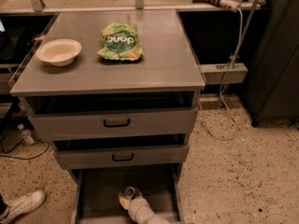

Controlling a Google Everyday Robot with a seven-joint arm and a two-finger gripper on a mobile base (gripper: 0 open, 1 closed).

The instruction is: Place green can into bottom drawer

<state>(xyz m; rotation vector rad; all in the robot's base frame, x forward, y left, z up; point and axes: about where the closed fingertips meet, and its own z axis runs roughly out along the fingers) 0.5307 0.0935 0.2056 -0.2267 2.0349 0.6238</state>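
A grey three-drawer cabinet [112,125] fills most of the view, standing on a speckled floor [243,181]. Its flat tabletop [163,64] carries two things well apart from each other. To the right stands a dark cupboard [275,55]. The top drawer [154,122] and the middle drawer [154,154] are each a little way out and each has a black handle on its front. Below them the bottom drawer [98,190] stands open towards the camera, a wide flat tray with low sides. On the tabletop a green snack bag [119,42] lies flat near the middle. A pale bowl [59,52] sits upright near the left edge. A white shoe [21,204] shows on the floor at the lower left, and a white cable [229,97] hangs down and loops on the floor right of the cabinet. The arm, in a pale sleeve [142,213], comes up from the lower edge into the bottom drawer. Its gripper [134,204] is low inside the tray, right against the green can [128,192]. Whether the gripper is clamped on the can or loose around it cannot be told. The green can is inside the bottom drawer, near the middle of its front part, with its silver top facing up and back.
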